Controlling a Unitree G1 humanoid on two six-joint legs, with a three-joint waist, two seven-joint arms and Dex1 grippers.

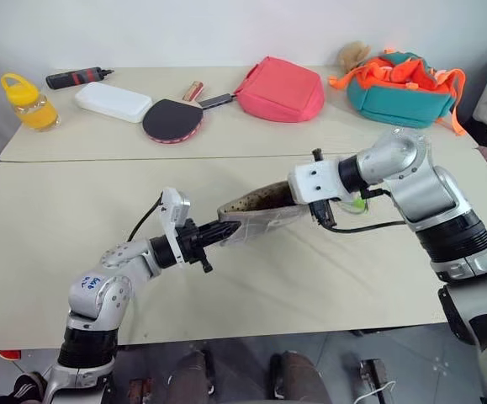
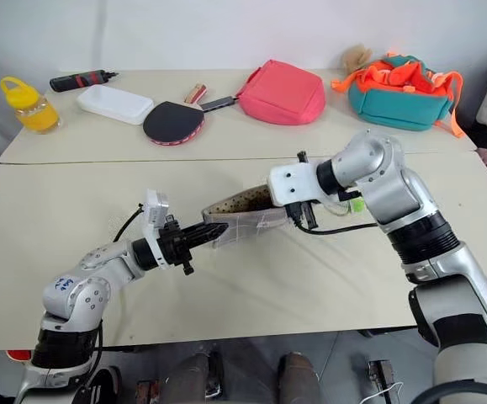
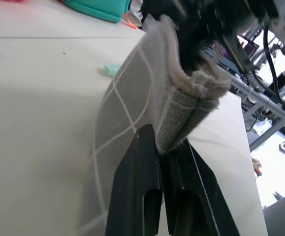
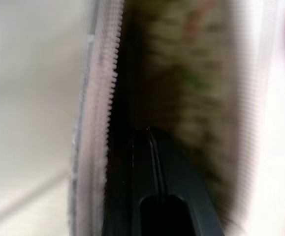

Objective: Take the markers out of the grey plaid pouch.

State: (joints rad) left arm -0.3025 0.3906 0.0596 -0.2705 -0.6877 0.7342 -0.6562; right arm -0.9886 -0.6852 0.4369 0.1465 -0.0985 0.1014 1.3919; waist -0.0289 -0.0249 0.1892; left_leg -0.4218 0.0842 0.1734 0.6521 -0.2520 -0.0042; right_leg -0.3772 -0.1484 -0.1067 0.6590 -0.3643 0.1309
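Left fingers (image 1: 224, 230) clamped on one end of the grey plaid pouch (image 1: 260, 220), held off the tabletop (image 1: 58, 252). Right fingers (image 4: 149, 135) pinched together inside its open mouth; can't tell if I have a marker. Risk: fabric slips out of the left fingers on pull. Beyond: black paddle (image 1: 172, 120), pink pouch (image 1: 281, 88).

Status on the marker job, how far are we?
Done: grey plaid fabric pouch is unzipped, mouth gaping. In hand: left hand is shut on the pouch's end; right hand, fingers together, is down inside the opening. Left: no marker out on the beige table yet; both remain to extract.
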